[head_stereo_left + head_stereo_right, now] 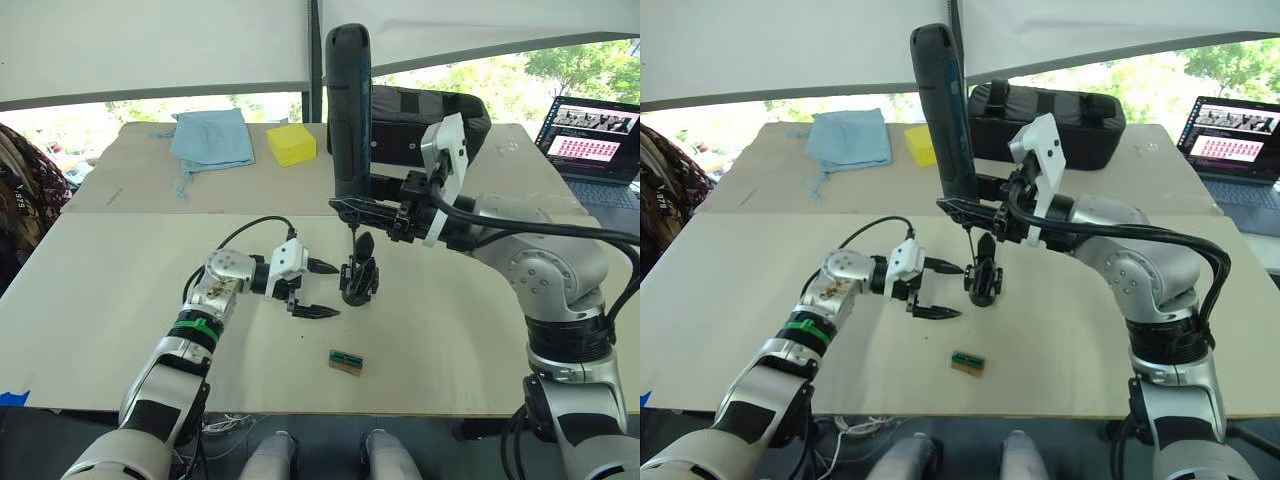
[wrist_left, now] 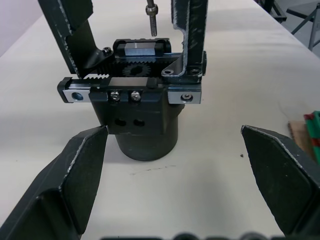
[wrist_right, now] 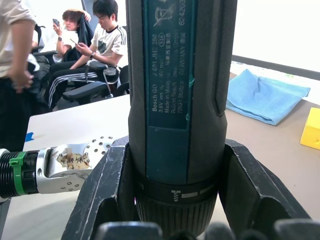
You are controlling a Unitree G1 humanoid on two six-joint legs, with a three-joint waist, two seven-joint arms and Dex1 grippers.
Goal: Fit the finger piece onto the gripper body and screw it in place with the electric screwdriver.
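Left eye view: the gripper body (image 1: 358,282) stands on the pale desk (image 1: 100,300) near its middle, one black pointed finger piece (image 1: 365,245) rising from its top. Directly above it hangs the electric screwdriver (image 1: 349,110), upright, its thin bit (image 1: 352,243) pointing down at the body's top. The right gripper (image 1: 385,207) clamps the screwdriver's lower end between its fingers. The left gripper (image 1: 318,289) sits just beside the body, fingers spread wide and holding nothing. A small green-topped block (image 1: 346,362) lies nearer the desk's front edge.
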